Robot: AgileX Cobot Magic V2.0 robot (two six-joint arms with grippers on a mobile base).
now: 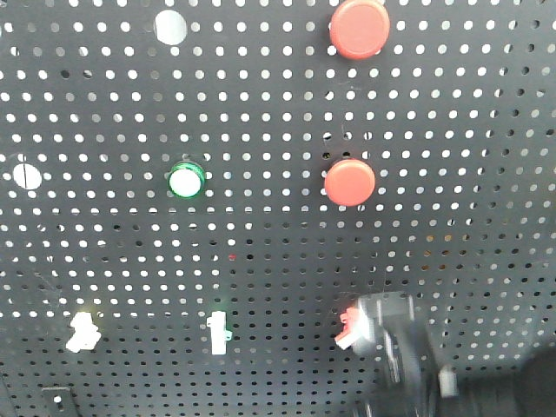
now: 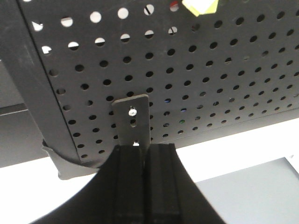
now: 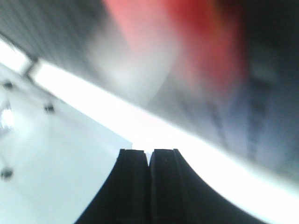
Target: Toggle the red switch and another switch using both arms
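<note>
The right gripper [image 3: 149,151], squeezed closed, is moving just beside the red switch [image 1: 347,328]; the left gripper [image 2: 140,148], closed too, is hovering by the bottom edge of the pegboard [image 2: 210,84]; the whitish switch [image 1: 82,332] is standing free, low left.

right pincer [image 3: 149,152] pressed together, red blur [image 3: 187,42] above (too smeared to name)

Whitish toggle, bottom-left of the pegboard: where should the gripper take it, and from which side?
Take the whitish toggle by its angled lever end, apparently the upper right, not its base. Come head-on toward the pegboard, probably from slightly below. The lever looks too small to pinch, so a push with the shut left gripper seems safer.
</note>
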